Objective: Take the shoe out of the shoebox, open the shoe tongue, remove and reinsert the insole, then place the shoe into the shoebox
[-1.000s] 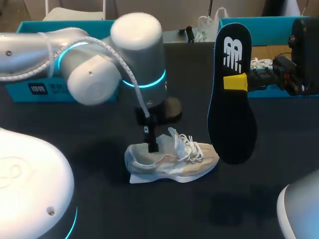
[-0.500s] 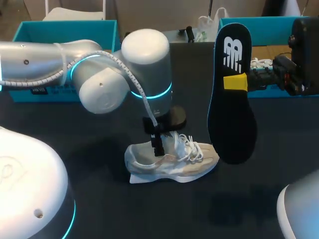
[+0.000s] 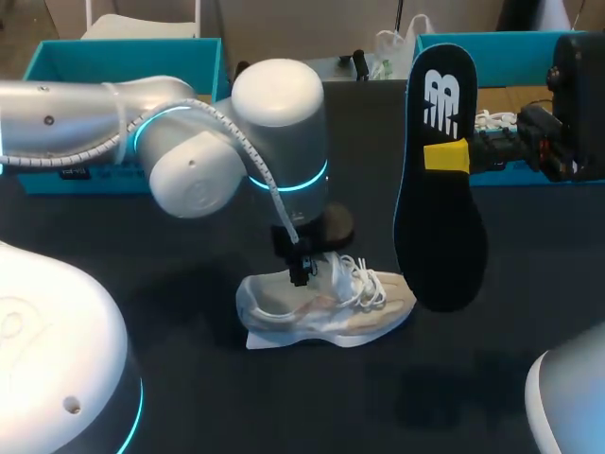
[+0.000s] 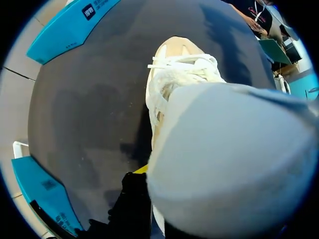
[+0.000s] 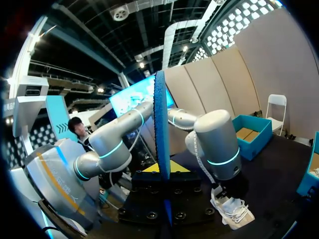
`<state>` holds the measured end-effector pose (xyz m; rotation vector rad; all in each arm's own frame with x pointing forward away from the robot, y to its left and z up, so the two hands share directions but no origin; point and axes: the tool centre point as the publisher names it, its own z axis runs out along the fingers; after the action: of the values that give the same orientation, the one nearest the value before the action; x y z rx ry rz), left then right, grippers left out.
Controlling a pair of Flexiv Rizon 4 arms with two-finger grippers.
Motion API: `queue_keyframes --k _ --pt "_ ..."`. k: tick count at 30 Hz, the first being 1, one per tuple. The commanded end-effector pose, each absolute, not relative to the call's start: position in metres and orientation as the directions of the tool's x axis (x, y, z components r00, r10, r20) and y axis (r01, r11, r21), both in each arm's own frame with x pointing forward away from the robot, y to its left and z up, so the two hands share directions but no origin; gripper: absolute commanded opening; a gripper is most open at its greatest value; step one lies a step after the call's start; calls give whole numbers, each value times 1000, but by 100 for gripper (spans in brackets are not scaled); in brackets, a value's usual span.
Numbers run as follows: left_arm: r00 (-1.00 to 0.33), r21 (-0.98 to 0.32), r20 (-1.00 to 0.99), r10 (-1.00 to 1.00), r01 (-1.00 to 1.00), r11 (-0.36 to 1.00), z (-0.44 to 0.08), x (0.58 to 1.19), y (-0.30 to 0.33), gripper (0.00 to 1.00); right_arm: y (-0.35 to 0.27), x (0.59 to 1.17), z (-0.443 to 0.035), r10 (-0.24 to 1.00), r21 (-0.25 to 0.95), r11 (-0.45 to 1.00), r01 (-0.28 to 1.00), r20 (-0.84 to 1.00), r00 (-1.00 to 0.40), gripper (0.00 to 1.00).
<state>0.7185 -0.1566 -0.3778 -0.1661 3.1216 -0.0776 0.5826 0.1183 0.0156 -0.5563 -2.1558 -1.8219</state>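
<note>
The shoe [image 3: 326, 305] is out of its box, there it is, set down on its sole near the middle of the dark table [image 3: 189, 388], heel toward the left arm's side and toe toward the right. Its white laces [image 3: 364, 279] are seen loose and spilled over the top.

The left arm [image 3: 274, 142] is brought in from the left and stood right over the shoe, and the left gripper [image 3: 300, 272] is planted down at the shoe's opening, just beside a pale flap that is stood up there. Whether anything is actually pinched there cannot be told: in the left wrist view the shoe is pressed up so close that only the laces ahead and a blurred pale mass can be made out.

Over on the other side the insole [image 3: 440, 227] is held upright in the air, black face shown, broad end down, beside the shoe's toe and clear of it. The right gripper [image 3: 446, 156] is clamped on it at mid-length; in the right wrist view the blue edge of the insole is seen standing squarely between the two yellow tips, gripped from both sides.

The left shoebox [image 3: 123, 45] and the right shoebox [image 3: 492, 40], both teal, are parked at the far corners, well apart from the shoe.
</note>
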Motion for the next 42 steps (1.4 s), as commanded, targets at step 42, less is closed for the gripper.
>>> queue_keyframes --k 42 --pt "-565 -115 -359 743 816 566 -286 718 -140 0 121 585 16 118 881 141 452 438 -891 0"
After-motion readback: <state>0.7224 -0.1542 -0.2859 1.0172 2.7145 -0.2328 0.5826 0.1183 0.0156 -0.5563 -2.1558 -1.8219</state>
